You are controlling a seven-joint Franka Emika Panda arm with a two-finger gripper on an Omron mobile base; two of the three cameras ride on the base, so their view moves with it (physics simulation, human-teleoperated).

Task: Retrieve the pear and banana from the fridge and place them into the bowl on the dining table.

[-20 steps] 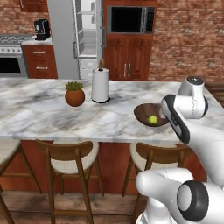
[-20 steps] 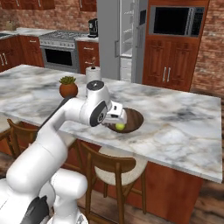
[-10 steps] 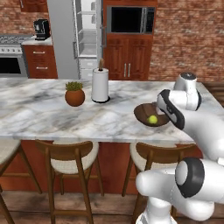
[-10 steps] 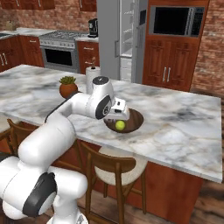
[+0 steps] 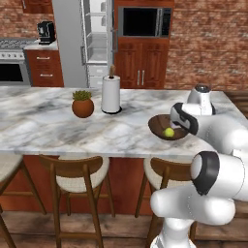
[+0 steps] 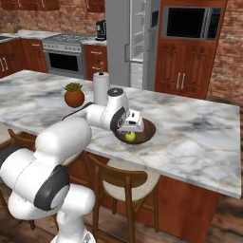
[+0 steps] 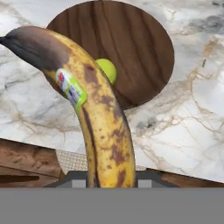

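Gripping the banana [image 7: 98,118], with the gripper [image 6: 134,124] closed on its lower end and the fruit rising in the hand view, spotted brown, dark at the far tip, a small colourful sticker on its skin. Hanging over the left side of the bowl [image 6: 146,135] in the right base view, low above the dining table [image 6: 199,137]. Partly hidden by the arm in the left base view, at the bowl's [image 5: 157,127] right side; fingers themselves not distinguishable there. Sitting inside the bowl [image 7: 131,48], toward its near edge: the pear [image 6: 130,136], small and yellow-green, also seen in the left base view [image 5: 168,132] and peeking out beside the banana in the hand view [image 7: 107,70]. Resting near the front edge of the dining table [image 5: 58,131], toward its right end: the bowl itself. Standing farther left on the marble, toward the back edge: a paper towel roll [image 5: 111,94], and just beside it a terracotta pot [image 5: 83,105] with a green plant. Showing behind the table, against the back wall: the fridge [image 5: 92,43], one door open onto white shelves, with a wooden oven cabinet [image 5: 143,46] to its right. Tucked under the table's near edge: wooden stools [image 5: 77,177].
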